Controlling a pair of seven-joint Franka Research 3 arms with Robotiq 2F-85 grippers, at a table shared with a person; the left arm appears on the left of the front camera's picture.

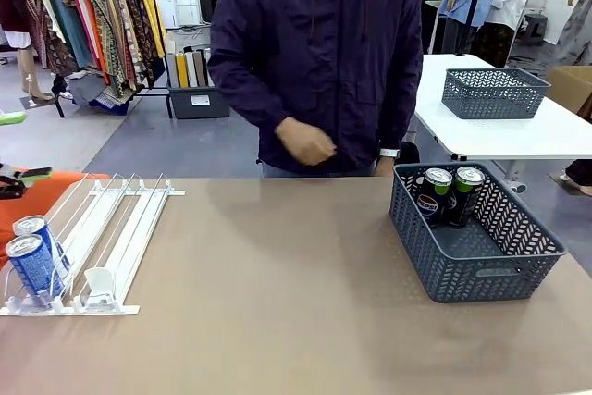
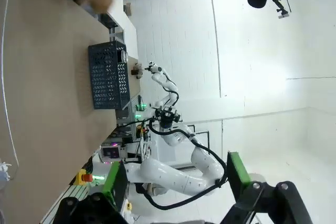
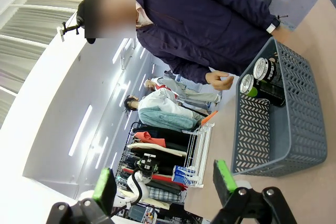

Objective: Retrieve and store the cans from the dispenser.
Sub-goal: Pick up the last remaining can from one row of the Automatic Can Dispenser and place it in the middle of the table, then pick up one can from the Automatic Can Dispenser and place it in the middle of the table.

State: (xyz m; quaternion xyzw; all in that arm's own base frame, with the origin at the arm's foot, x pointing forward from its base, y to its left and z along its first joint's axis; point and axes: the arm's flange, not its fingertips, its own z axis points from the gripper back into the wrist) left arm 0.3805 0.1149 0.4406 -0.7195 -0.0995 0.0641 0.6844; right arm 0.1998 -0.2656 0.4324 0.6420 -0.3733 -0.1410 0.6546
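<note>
Dispenser [image 1: 111,228]: near left on the table [image 1: 277,284]; I count three lanes, with two blue cans [image 1: 35,261] upright in the leftmost, one behind the other.
Basket [image 1: 481,270]: near right; I count two dark cans [image 1: 450,193], side by side in its far corner.
Left gripper [image 2: 176,179]: fingers wide apart, nothing between them.
Right gripper [image 3: 164,179]: fingers spread, empty.
Person: one curled hand [image 1: 305,143] over the far edge.
Second basket [image 1: 493,92]: on the white table behind.

You've got a tan tabletop [image 1: 277,302] up front, grey floor [image 1: 157,150] behind it. Clothes rack [image 1: 88,6] far left, white table [image 1: 546,141] far right carrying a grey basket [image 1: 495,92]. White walls [image 2: 262,51], bright.
</note>
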